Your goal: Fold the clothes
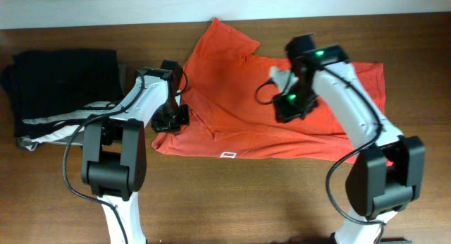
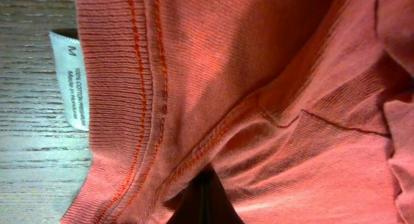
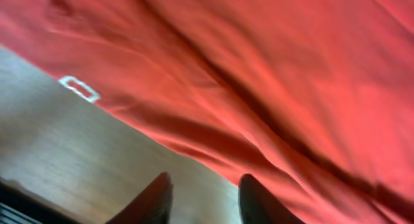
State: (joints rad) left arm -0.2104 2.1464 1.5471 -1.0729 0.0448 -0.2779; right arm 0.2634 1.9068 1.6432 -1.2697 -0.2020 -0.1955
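a dark wooden table (image 1: 282,194) runs under a pale wall, and the work sits at its middle. the left gripper (image 1: 171,118) is clamped tight on the t-shirt (image 1: 232,96) at its left edge. in the wrist view the ribbed, double-stitched cloth puckers just where the dark fingers meet, near the white size tag (image 2: 71,78). that pinch probably serves as an anchor, or as the corner to be carried over in a fold. the right gripper (image 3: 206,185) hangs over the shirt's middle with its jaws parted and nothing between them (bare wood shows through the gap), so it holds nothing and, i judge, is looking for a hold. outward from both, the t-shirt lies spread but rumpled across the table centre. it is orange-red, with one sleeve pointing toward the wall, long creases along the body and a small white mark (image 1: 227,155) at the near edge. the near side looks already folded in over the body. a stack of dark garments (image 1: 63,82) lies well to the left.
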